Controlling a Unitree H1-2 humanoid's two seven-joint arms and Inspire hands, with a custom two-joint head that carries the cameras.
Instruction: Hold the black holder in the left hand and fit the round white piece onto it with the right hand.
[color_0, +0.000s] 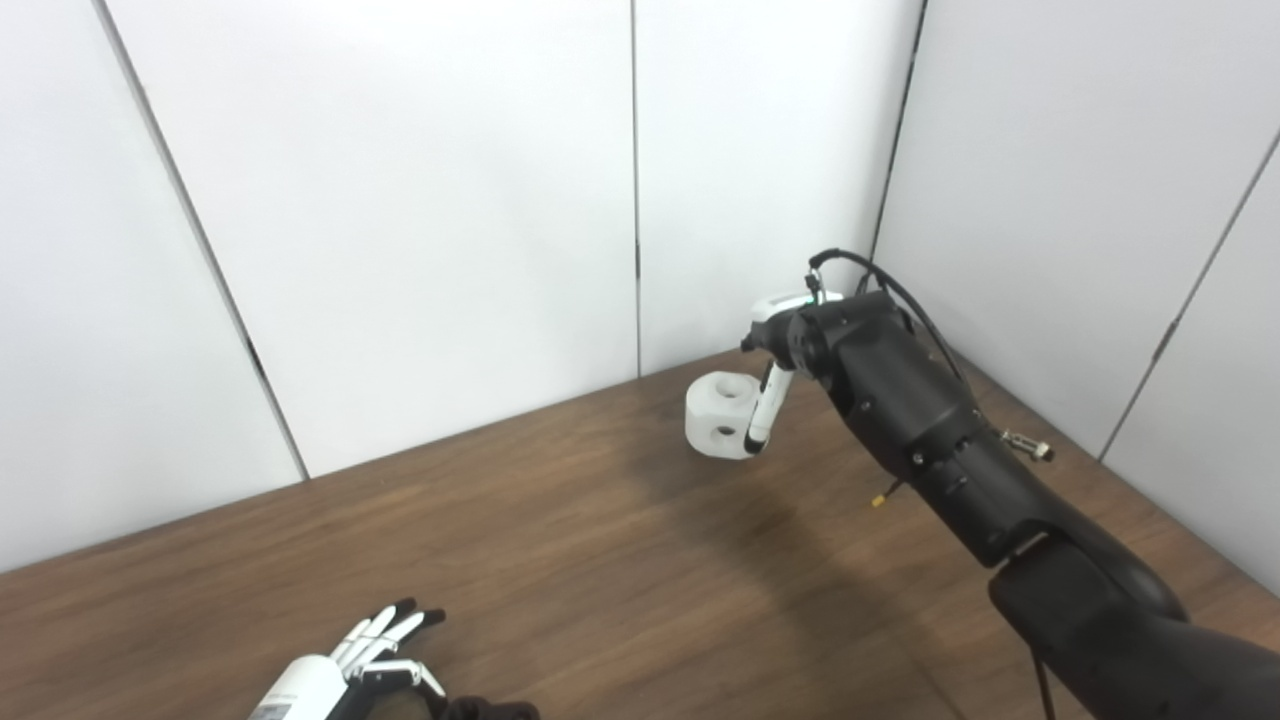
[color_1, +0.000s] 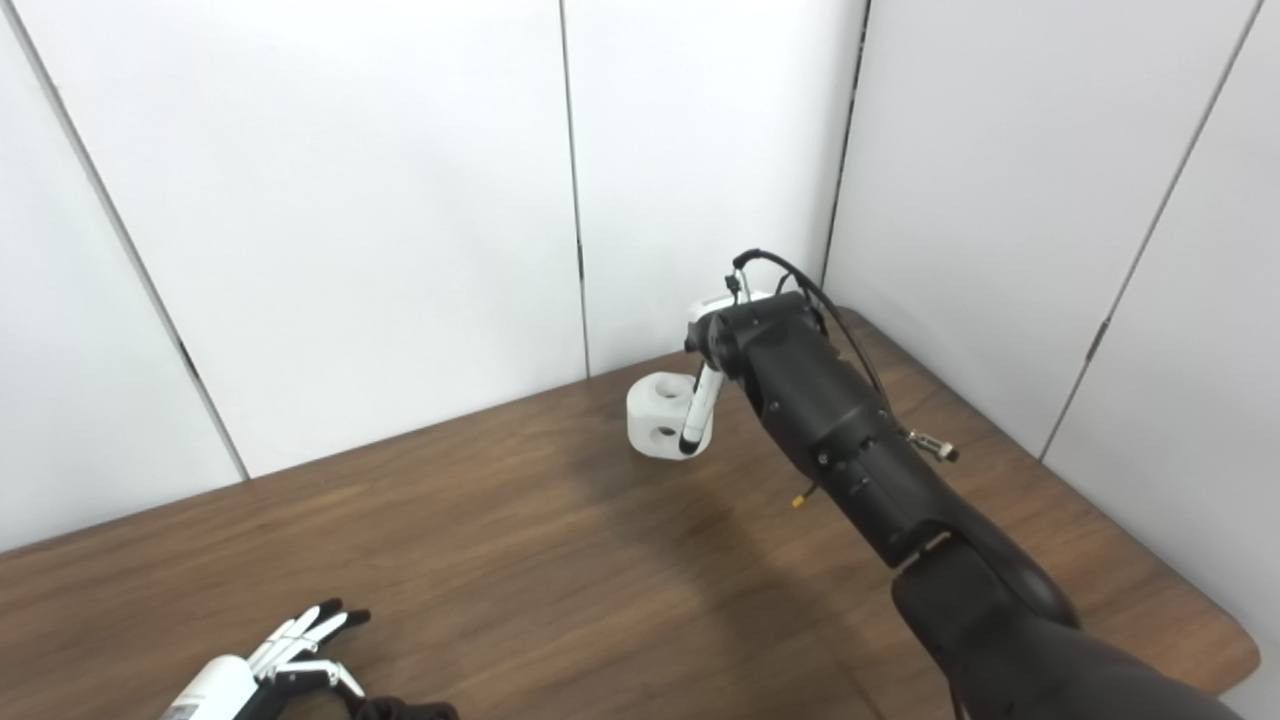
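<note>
Left hand (color_0: 345, 665) sits at the near edge of the tabletop (color_0: 560, 560), toward the near-left corner, low over the wood. Its fingers (color_0: 400, 625) are spread, pointing toward the far right, with nothing clamped between them. Just beside it, right at the near edge, a dark shape (color_0: 490, 710) pokes into view, cut off by the frame; cannot tell whether it's the black holder, or whether the hand touches it.

Right arm (color_0: 930, 440) reaches from the near-right corner diagonally across to the far edge, close to the far-right corner where the wall panels (color_0: 420, 220) meet. Right hand (color_0: 775, 345) is mostly hidden behind the black wrist housing. One white finger with a black tip (color_0: 762, 415) hangs down over the right side of the round white piece (color_0: 718, 412). The other fingers are out of sight, so cannot tell if the hand is clamped on the piece or just touching it.

Round white piece: chunky, drum-like, with a hole in its top face and one smaller hole in the side facing the camera. It's near the far edge, well apart from the left hand. Its underside seems at or just above the wood; contact is unclear. A soft shadow falls on the tabletop below and near of it.

Black cable (color_0: 880, 280) loops over the right wrist.
</note>
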